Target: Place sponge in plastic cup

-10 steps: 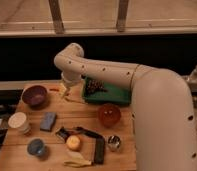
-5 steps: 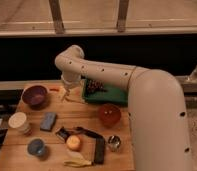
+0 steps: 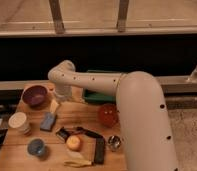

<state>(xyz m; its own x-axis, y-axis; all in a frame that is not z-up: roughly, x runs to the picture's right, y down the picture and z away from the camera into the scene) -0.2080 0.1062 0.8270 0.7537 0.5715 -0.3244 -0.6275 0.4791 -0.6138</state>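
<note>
The sponge (image 3: 48,121) is a flat grey-blue block lying on the wooden table (image 3: 12,157), left of centre. The plastic cup (image 3: 36,147) is a short light-blue cup standing near the front left, below the sponge. My gripper (image 3: 55,106) hangs from the white arm (image 3: 92,82) just above the far end of the sponge, between it and the purple bowl (image 3: 35,95). It holds nothing that I can see.
A taller white cup (image 3: 18,121) stands left of the sponge. An orange-red bowl (image 3: 108,115), a small metal cup (image 3: 113,143), a black bar (image 3: 99,150), a yellow-orange ball (image 3: 74,143) and a banana (image 3: 77,162) lie to the right. A green tray (image 3: 98,94) sits behind.
The gripper has moved left and down, from beside the green tray to just above the sponge. The objects on the table have not moved.
</note>
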